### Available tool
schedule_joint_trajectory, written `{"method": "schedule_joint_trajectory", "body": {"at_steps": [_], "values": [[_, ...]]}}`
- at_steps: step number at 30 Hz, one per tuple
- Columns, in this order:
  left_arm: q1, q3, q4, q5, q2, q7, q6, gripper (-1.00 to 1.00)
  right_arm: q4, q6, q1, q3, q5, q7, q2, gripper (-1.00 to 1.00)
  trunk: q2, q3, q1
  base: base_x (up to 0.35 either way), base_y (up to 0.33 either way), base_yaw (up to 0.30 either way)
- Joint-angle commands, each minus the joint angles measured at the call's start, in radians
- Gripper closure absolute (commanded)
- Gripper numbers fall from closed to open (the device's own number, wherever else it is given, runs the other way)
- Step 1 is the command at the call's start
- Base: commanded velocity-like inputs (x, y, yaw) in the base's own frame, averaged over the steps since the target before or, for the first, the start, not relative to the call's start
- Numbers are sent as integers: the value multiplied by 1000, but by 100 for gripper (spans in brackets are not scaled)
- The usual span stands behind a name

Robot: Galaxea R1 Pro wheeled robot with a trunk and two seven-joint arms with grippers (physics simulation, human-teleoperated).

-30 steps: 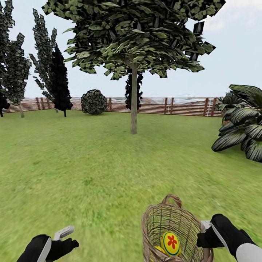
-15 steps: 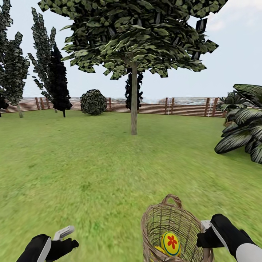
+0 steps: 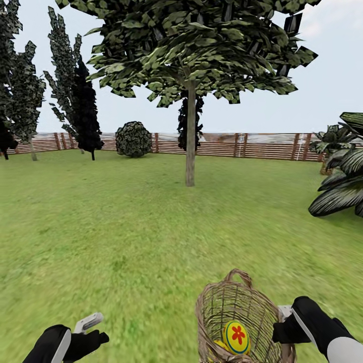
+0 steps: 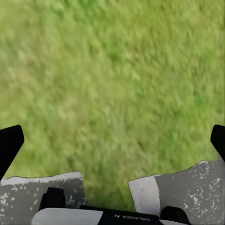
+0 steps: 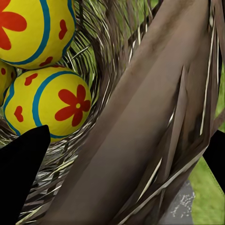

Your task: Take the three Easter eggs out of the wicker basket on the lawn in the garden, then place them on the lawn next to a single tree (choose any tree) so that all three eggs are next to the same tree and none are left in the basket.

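While the head camera looks out across the lawn (image 3: 151, 217), I see my right gripper (image 3: 283, 322) clamped on the rim of the wicker basket (image 3: 237, 307), holding it off the grass at the lower right of my view. From the right wrist camera, the basket's woven wall (image 5: 140, 140) sits between the two black fingers (image 5: 21, 173), one inside the basket and one outside. Just past the inner finger lie the Easter eggs (image 5: 56, 105), yellow with red flowers and blue bands; two show plainly and the edge of a third peeks in beside them, all down in the basket. From the head view one egg (image 3: 236, 337) shows plainly through the open top, with a bit of another beside it.

My left gripper (image 3: 93, 330) hangs over bare grass, jaws spread apart and holding nothing; the left wrist camera has green turf (image 4: 112, 84) between its fingers (image 4: 9, 147).

Well ahead of both grippers stands the tree (image 3: 190, 133), thin grey-brown trunk under a broad crown, with a wooden fence (image 3: 242, 145), a round bush (image 3: 133, 139), dark cypress-like trees (image 3: 83, 111) and palm fronds (image 3: 340, 186) further around.
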Motion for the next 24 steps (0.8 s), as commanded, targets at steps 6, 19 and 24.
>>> {"method": "schedule_joint_trajectory", "body": {"at_steps": [6,19,24], "values": [[-1,2,-1,7,-1,1,6,-100,-2,3,-1,5,5,8,-1,100,-1,-1,1,337,0,16],[-1,2,-1,7,-1,1,6,-100,-2,3,-1,5,5,8,-1,100,-1,-1,1,337,0,0],[-1,2,-1,7,-2,1,6,-100,-2,3,-1,5,5,8,-1,100,-1,-1,1,337,0,0]]}}
